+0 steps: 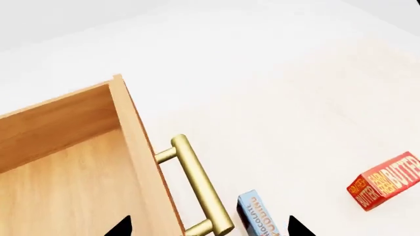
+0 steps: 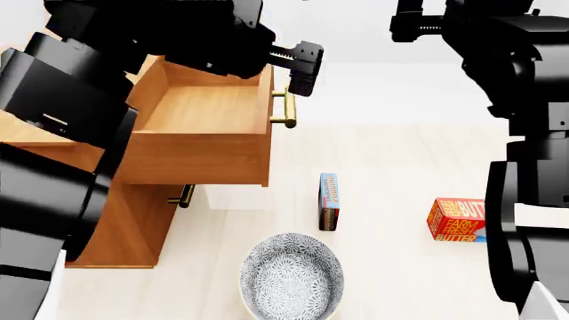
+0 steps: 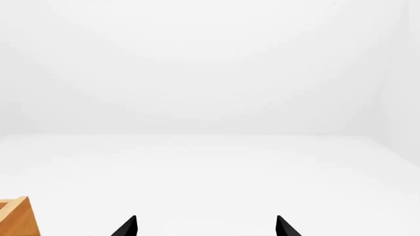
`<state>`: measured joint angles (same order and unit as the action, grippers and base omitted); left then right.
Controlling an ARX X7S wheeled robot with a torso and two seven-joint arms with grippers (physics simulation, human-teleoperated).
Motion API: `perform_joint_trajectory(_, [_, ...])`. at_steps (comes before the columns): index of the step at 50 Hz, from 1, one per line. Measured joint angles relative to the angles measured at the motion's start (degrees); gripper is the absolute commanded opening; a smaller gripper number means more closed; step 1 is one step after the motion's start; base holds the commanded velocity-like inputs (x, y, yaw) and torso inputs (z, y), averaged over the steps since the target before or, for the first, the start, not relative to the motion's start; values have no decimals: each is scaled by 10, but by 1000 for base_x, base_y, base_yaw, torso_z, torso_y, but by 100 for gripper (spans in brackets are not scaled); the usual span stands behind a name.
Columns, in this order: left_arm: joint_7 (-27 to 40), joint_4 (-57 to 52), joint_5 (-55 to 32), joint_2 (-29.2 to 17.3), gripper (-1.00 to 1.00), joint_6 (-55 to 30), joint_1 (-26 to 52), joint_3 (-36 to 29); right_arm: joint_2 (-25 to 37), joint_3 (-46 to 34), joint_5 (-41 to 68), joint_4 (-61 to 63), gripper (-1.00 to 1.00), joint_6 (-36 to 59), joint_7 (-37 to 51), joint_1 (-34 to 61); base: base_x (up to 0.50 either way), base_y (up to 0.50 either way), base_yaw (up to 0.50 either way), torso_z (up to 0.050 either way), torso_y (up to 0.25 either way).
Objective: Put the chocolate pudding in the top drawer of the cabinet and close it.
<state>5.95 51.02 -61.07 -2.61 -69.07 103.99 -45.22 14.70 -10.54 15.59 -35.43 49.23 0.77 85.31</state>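
While the top drawer (image 2: 209, 110) of the cabinet (image 2: 133, 227) stands pulled out, the chocolate pudding (image 2: 328, 201) lies on the floor beside a patterned bowl (image 2: 292, 279). Left gripper (image 2: 298, 67) hovers by the brass handle (image 2: 284, 109), jaws apart, holding nothing; right gripper (image 3: 205, 227) likewise spread, though only its tips show.

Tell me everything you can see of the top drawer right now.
The top drawer is pulled well out of the cabinet, open and empty. It looks like light brown wood: a plain box with a flat floor and thin walls. One brass bar handle on two posts sits on its front. The left gripper hangs just above the handle end with fingers apart, not clearly touching. The chocolate pudding stands on edge on the floor, in front of the drawer and apart from it.
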Motion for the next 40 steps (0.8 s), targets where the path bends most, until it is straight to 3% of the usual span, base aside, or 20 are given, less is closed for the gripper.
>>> perform_joint_trajectory(13, [-19,-16,4,-47,100,48,56,10,2,-1,12,41,100,32,-2,-14,0,0,0,0,0])
perform_joint_trajectory(27, [11,-115,45,-138,100,177,19,30,20,-10,44,106,100,113,-28,-41,0,0,0,0,0])
perform_joint_trajectory(40, [49,-168,83,-190,100,255,-13,39,29,-33,76,150,100,181,-62,-82,0,0,0,0,0])
